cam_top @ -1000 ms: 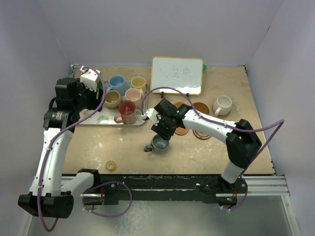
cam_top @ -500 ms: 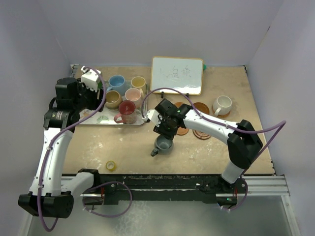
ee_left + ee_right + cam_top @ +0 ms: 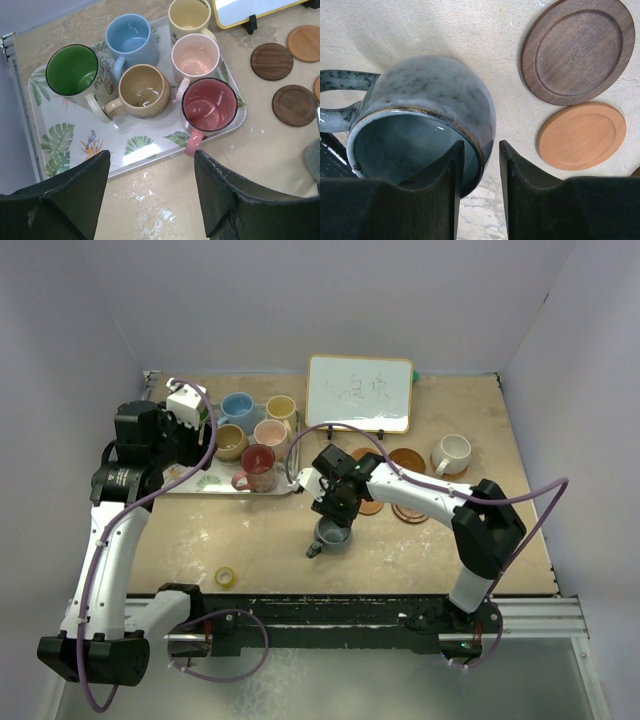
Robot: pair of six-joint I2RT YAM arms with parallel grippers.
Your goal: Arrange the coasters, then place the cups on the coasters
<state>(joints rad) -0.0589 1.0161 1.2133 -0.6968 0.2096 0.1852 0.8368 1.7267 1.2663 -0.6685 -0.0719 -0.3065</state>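
Reaching leftward, elbow bent, the right arm (image 3: 430, 495) angles its right tool (image 3: 477, 150) down, closing on the rim of the grey cup (image 3: 435, 95) at mid-surface; left tool (image 3: 150, 157) hovers, jaws spread, above the tray's (image 3: 60, 145) near edge

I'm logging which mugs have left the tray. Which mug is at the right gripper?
The grey mug, speckled and off the tray: the right gripper has one finger inside its rim and one outside. The white mug stands untouched at far right.
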